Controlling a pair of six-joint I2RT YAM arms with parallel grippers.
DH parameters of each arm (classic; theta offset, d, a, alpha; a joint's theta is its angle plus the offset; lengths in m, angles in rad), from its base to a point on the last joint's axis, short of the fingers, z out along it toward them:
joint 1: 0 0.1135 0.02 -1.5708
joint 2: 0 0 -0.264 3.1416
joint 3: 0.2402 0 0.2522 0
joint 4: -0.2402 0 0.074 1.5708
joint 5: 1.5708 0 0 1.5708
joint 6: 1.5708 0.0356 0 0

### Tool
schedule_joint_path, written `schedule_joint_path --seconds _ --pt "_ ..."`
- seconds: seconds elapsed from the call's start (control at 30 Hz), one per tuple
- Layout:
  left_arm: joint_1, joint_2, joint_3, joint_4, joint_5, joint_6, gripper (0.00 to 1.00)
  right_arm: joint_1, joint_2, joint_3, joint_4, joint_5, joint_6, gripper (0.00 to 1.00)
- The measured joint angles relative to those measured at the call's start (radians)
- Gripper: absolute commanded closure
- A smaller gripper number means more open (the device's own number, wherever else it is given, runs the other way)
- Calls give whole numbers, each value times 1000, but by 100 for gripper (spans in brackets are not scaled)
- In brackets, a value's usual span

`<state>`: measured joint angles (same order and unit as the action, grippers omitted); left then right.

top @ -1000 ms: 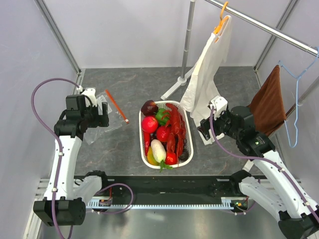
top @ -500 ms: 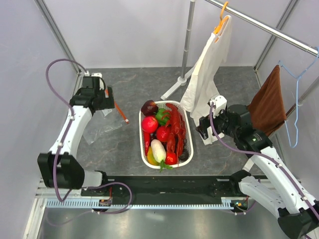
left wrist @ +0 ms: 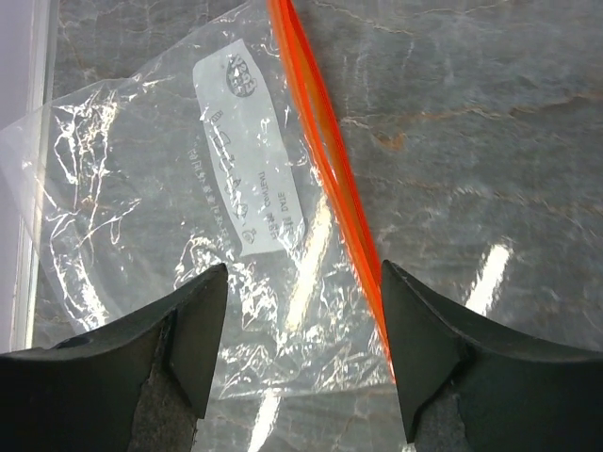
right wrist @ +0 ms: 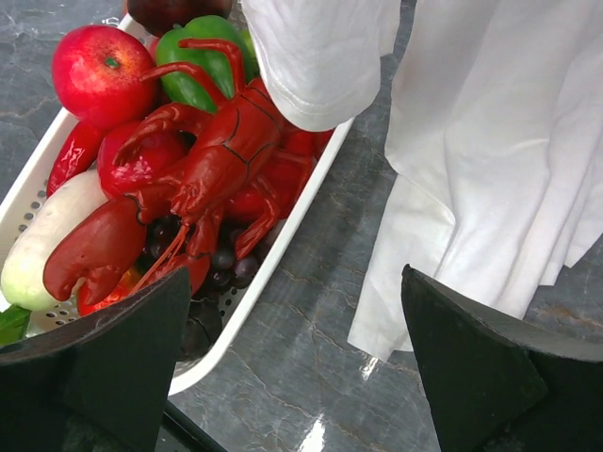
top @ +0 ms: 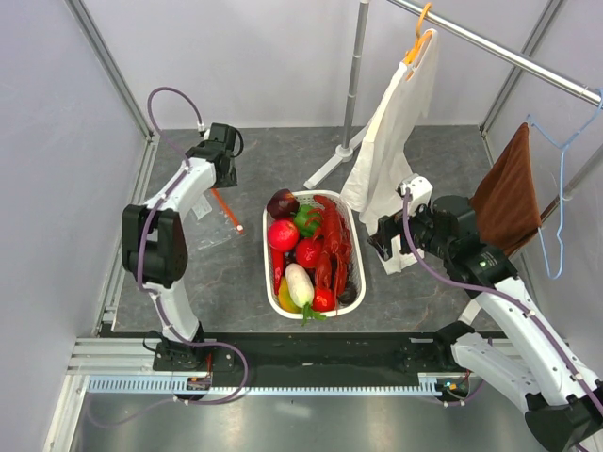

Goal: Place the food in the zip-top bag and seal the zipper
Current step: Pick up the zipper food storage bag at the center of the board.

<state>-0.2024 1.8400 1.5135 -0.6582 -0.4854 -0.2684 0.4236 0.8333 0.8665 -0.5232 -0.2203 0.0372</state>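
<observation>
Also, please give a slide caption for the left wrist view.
Open left claw over the clear zip-top bag and its orange-red zipper.

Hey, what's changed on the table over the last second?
The left arm swung away from its base toward the far side; its open jaws now hang over the zipper of the zip-top bag. Nothing was gripped or released. The bag, the right arm, the basket and its food stayed put.

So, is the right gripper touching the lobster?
Apart. The top view shows the basket rim and bare table between the right gripper and the lobster.
</observation>
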Motion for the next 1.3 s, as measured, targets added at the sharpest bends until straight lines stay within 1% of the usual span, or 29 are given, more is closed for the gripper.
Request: schedule_joint_path --seconds 0.17,0.37,0.63,0.73,0.77,1.13,1.17,1.23,1.27,1.3 --pt "1 126 59 -10 -37 -13 27 0 -5 -10 10 -22 5 1" --pt "6 221 109 -21 -67 -24 27 0 -6 -20 16 -52 10 1" --pt "19 262 113 -47 -75 -48 30 0 -9 -27 15 -97 10 1" --pt "23 262 113 -50 -80 -58 34 0 -8 -27 14 -104 7 1" --pt "27 263 113 -54 -80 -63 38 0 -8 -27 14 -106 6 1" --pt "50 309 116 -82 -54 -101 39 0 0 -27 15 -127 4 1" --pt "51 310 116 -85 -54 -102 44 0 0 -27 15 -128 4 1" --pt "51 310 118 -89 -52 -107 51 0 0 -27 15 -128 4 1" --pt "51 310 119 -89 -50 -109 62 0 0 -27 15 -128 4 1" --pt "51 310 119 -91 -44 -109 69 0 1 -27 15 -129 5 1"
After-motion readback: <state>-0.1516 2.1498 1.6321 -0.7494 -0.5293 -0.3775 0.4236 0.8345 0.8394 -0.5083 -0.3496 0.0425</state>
